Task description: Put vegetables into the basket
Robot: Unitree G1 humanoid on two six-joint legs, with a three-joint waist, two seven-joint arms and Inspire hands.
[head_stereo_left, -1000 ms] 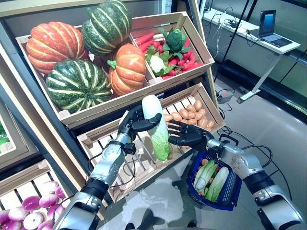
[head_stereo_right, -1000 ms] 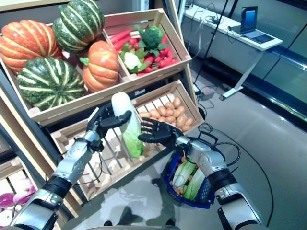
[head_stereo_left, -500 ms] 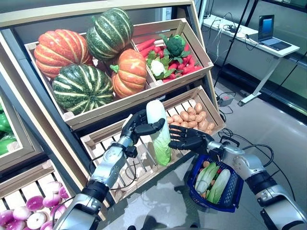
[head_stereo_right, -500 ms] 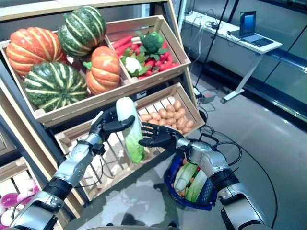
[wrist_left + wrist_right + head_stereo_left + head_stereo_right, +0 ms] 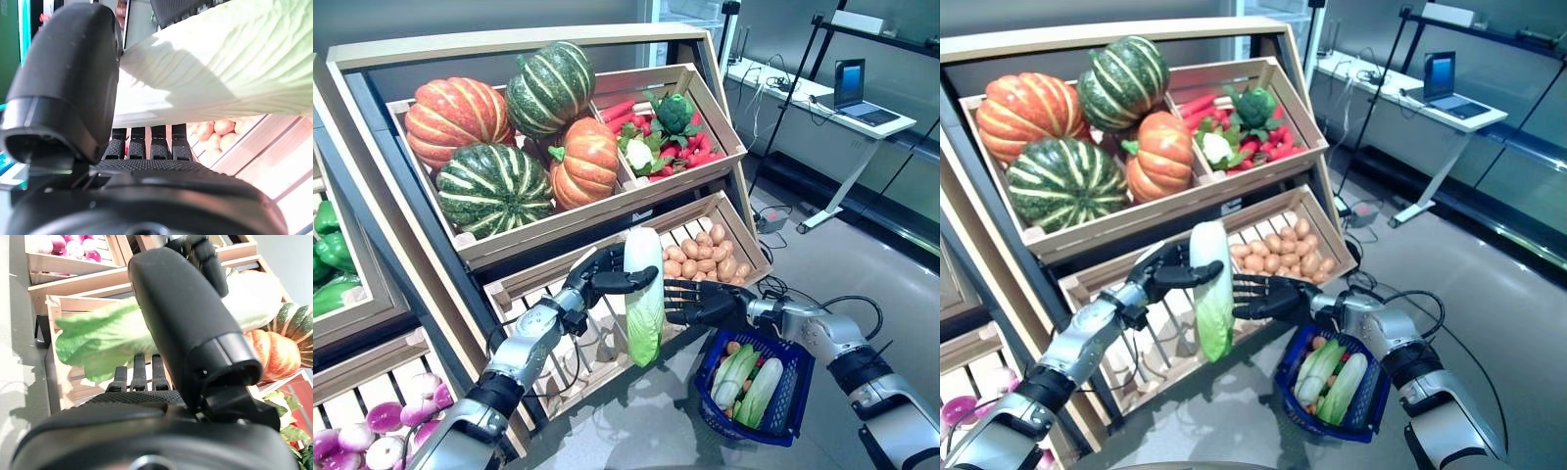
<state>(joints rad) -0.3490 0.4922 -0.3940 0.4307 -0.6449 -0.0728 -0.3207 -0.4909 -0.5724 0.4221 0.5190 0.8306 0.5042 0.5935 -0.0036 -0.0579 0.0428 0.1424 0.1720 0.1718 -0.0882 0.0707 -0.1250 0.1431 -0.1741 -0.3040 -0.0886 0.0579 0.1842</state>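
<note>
A long napa cabbage (image 5: 643, 304) with a white stem and green leaves hangs upright in front of the lower crate. My left hand (image 5: 602, 274) is shut on its white upper end; in the left wrist view the thumb (image 5: 68, 83) presses against the cabbage (image 5: 220, 63). My right hand (image 5: 700, 301) is open, its straight fingers reaching the cabbage's right side at mid-height. The blue basket (image 5: 790, 392) hangs under my right forearm, below and right of the cabbage. It holds two pale green cabbages and some small vegetables.
The upper crate (image 5: 724, 147) holds pumpkins (image 5: 582, 162), red roots and broccoli. The lower slatted crate holds potatoes (image 5: 705, 259) at its right end. Purple onions (image 5: 362, 436) lie lower left. A desk with a laptop (image 5: 857, 88) stands at the far right.
The camera has tilted, so the shelf sits lower in view. Both hands and the cabbage have moved a little at the same height, and the right hand's fingers stay at the cabbage's side.
</note>
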